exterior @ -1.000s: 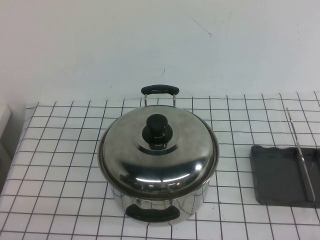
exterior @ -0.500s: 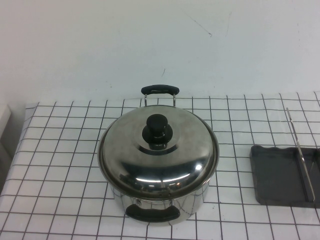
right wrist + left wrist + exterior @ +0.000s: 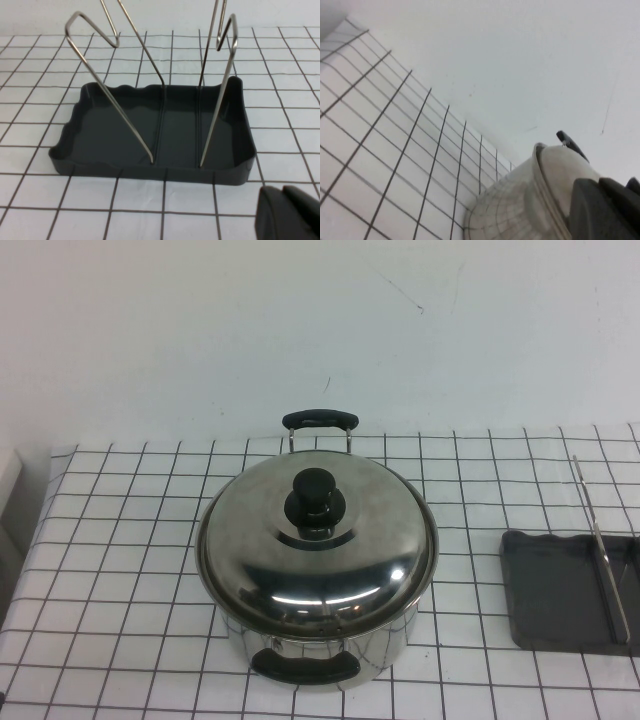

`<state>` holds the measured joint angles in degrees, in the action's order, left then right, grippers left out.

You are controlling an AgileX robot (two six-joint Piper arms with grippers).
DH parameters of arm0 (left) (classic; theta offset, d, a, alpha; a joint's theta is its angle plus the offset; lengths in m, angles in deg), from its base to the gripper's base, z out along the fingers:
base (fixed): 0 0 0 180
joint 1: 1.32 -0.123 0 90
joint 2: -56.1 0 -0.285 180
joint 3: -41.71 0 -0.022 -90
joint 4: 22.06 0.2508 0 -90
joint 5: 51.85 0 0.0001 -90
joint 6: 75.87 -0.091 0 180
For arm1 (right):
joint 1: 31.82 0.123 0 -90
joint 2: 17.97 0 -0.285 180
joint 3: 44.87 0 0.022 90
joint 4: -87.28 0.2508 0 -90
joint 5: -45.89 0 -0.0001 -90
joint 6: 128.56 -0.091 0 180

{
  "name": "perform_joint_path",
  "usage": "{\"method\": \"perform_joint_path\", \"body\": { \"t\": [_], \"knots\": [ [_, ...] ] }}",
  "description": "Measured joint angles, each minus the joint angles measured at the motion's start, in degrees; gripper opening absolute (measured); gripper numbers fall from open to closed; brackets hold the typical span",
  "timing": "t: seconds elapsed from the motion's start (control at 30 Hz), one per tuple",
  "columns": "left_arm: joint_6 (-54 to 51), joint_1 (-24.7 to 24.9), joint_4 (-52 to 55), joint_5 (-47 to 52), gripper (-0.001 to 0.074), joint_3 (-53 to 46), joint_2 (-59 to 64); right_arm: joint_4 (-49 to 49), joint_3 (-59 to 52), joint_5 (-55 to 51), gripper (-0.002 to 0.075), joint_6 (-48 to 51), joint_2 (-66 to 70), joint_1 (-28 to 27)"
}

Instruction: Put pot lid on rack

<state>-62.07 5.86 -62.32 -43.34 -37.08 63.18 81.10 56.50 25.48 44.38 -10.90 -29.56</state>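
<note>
**A:** Where is the pot lid?

**B:** The pot lid sits closed on a steel pot near the middle of a table covered in a white cloth with a black grid. The lid is shiny and domed, with a round black knob at its centre. The pot has two black handles, one on the far side and one on the near side.

**A:** And the rack?

**B:** The rack lies on the table to the right of the pot, well apart from it, at the right edge of the overhead view. It is a dark grey tray with a wavy edge. Thin wire loops stand upright from its floor, and nothing rests in it.

**A:** Where are the grippers?

**B:** Neither appears in the overhead view. The left gripper shows only as a dark tip in its own wrist camera, raised beside the pot, at about the lid's height; it touches nothing visible. The right gripper shows as a dark tip well above the table, just in front of the rack's near edge. Both are clenched and hold nothing.
</note>
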Motion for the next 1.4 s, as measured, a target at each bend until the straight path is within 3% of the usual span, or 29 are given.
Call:
{"method": "perform_joint_path", "body": {
  "t": [0.13,0.23,0.4,0.57,0.63,0.73,0.83,0.97,1.07,1.2,1.4],
  "knots": [
    [-1.79,0.0,-0.68,-3.38,-0.0003,0.0,0.0,0.0,0.0,0.0,-0.0003,0.0,0.0,0.0],
    [-7.43,0.0,2.31,1.05,-0.0003,2.51,0.45,0.0,0.0,0.0,-0.0003,0.0,0.0,0.0],
    [-20.85,0.0,6.71,10.8,-0.0003,16.56,10.2,0.0,0.0,0.0,-0.0003,0.0,0.0,0.0],
    [-36.72,0.0,1.75,12.18,-0.0003,24.99,21.96,0.0,0.0,0.0,-0.0003,0.0,0.0,0.0],
    [-38.03,0.11,3.93,12.31,-0.0003,28.25,26.42,0.0,0.0,0.0,-0.0003,0.0,0.0,0.0],
    [-30.82,2.27,15.55,10.62,0.0008,32.42,33.16,0.0,0.0,0.0,-0.0003,0.0,0.0,0.0],
    [-15.5,8.68,29.93,4.47,0.0071,34.27,38.43,0.0,0.0,0.0,-0.0003,0.0,0.0,0.0],
    [-0.72,19.89,47.14,-9.57,0.0253,34.8,44.85,0.0,0.0,0.0,-0.0003,0.0,0.0,0.0],
    [1.9,25.84,52.81,-19.91,0.0385,35.32,52.36,0.0,0.0,0.0,-0.0003,0.0,0.0,0.0],
    [3.57,28.06,54.56,-27.79,0.0486,36.89,63.26,0.0,0.0,0.0,-0.0003,0.0,0.0,0.0],
    [6.06,28.06,55.59,-35.26,0.0518,40.24,76.95,0.0,0.0,0.0,-0.0003,0.0,0.0,0.0]
  ]
}}
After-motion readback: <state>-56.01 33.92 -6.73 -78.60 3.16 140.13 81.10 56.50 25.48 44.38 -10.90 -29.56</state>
